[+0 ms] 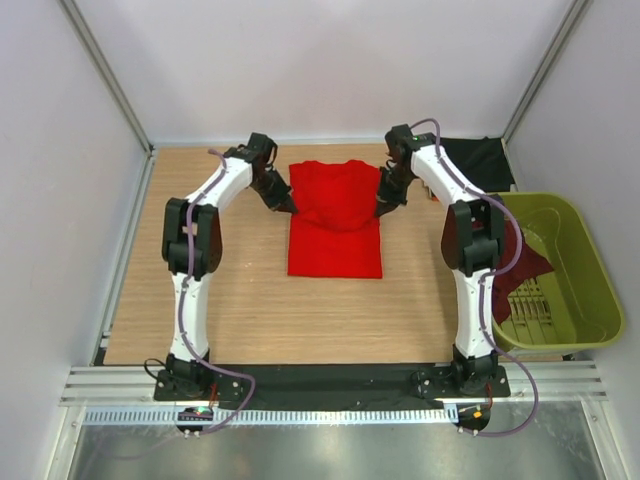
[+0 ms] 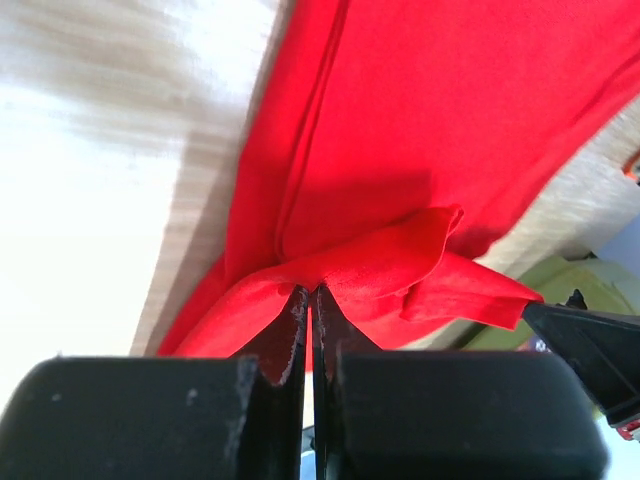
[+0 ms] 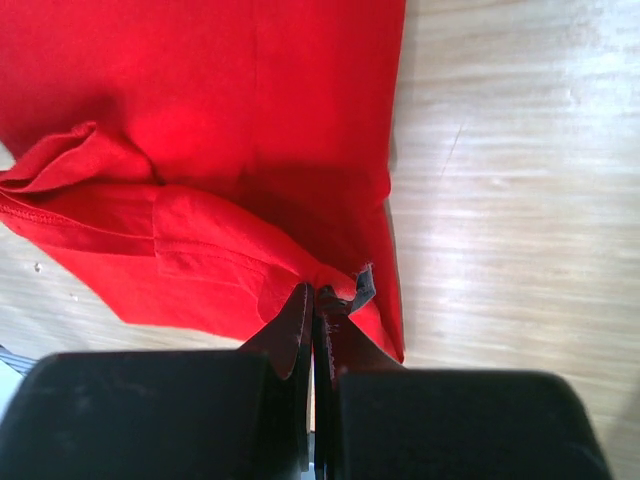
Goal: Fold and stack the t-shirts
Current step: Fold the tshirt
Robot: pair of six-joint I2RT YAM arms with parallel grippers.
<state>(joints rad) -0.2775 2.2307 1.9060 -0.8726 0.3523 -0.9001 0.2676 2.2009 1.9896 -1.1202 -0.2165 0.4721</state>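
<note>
The bright red t-shirt (image 1: 335, 215) lies in the middle of the table, its near part lifted and folding toward the far part. My left gripper (image 1: 285, 206) is shut on its left edge, the cloth (image 2: 400, 130) bunching at the tips of the left gripper (image 2: 309, 292). On the opposite edge my right gripper (image 1: 383, 208) is shut on the red t-shirt (image 3: 200, 120), with a small grey tag (image 3: 364, 285) beside the tips of the right gripper (image 3: 313, 292). A black t-shirt (image 1: 480, 160) lies at the far right corner. A dark maroon t-shirt (image 1: 528, 262) hangs in the basket.
An olive-green plastic basket (image 1: 590, 280) stands at the table's right edge, close to my right arm. White walls with metal posts enclose the far side and both flanks. Bare wood shows left of and in front of the red shirt.
</note>
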